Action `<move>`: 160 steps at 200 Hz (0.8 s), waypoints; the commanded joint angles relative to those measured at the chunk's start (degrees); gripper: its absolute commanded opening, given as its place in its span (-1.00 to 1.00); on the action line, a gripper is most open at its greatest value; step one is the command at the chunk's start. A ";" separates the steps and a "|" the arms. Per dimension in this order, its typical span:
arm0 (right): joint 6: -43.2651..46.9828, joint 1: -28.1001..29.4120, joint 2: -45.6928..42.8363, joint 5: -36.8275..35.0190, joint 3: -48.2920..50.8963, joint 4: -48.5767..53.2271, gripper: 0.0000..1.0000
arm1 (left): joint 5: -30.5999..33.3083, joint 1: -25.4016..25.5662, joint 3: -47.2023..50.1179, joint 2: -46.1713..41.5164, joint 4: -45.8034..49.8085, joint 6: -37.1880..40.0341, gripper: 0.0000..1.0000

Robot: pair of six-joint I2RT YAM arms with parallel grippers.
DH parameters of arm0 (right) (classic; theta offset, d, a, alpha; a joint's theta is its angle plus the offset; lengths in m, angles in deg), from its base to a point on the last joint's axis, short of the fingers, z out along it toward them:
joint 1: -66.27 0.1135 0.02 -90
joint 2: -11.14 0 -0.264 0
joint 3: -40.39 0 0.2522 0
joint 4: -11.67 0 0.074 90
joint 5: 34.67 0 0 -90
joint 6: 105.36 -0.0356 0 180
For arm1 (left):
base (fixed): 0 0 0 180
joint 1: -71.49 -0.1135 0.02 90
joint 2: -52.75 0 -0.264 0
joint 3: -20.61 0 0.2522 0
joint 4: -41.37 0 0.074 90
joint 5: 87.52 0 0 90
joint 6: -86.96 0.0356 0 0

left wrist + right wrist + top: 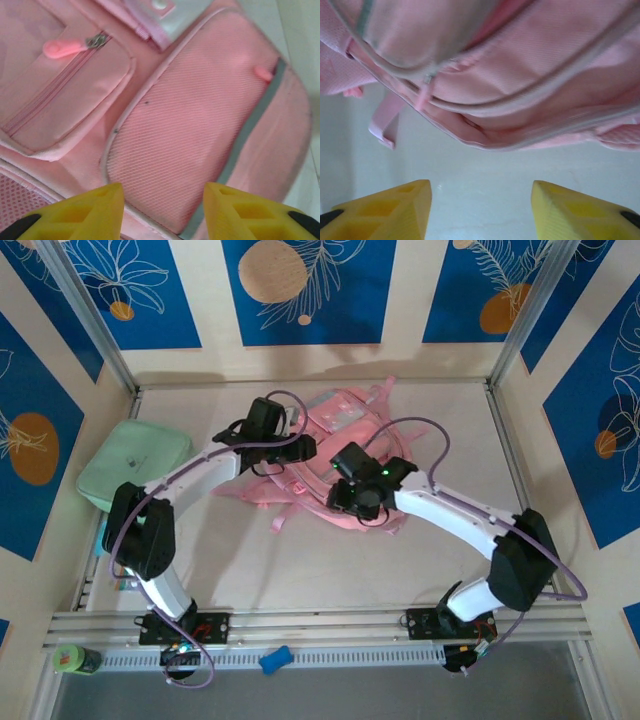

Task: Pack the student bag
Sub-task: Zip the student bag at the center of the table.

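The pink student bag (pixel 335 445) lies flat in the middle of the table, straps spread toward the front. My left gripper (pixel 300 448) hovers over the bag's left side; in the left wrist view its yellow fingers (pixel 107 205) stand apart above a mesh pocket (pixel 185 135), holding nothing. A pink zip pull (pixel 62 48) sits on a smaller pocket at upper left. My right gripper (pixel 345 490) is at the bag's front edge; its yellow fingers (pixel 415 205) are open over bare table, with the bag's zipped edge (pixel 485 100) just beyond them.
A mint green square soft case (pixel 135 465) lies at the left, beside the left arm. A green can (pixel 75 660) and a small blue object (pixel 277 660) rest on the front rail. Metal frame posts stand at the back corners.
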 commanded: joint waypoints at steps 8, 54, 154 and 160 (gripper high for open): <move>-2.61 1.67 4.67 -5.99 -5.94 -1.79 0.02 | -1.14 -0.42 2.98 -0.10 -6.68 -4.00 -0.13; -3.82 2.60 12.72 -8.69 -11.23 0.06 -0.18 | 0.55 -0.40 6.24 -0.82 -8.20 -5.07 -0.14; -3.38 0.88 18.01 -10.17 -11.05 -4.49 -0.54 | 5.75 1.43 14.88 -7.07 -10.87 -12.11 -0.14; -3.32 0.80 18.14 -10.34 -11.06 -4.18 -0.58 | 6.46 1.79 16.29 -7.30 -12.74 -13.44 -0.14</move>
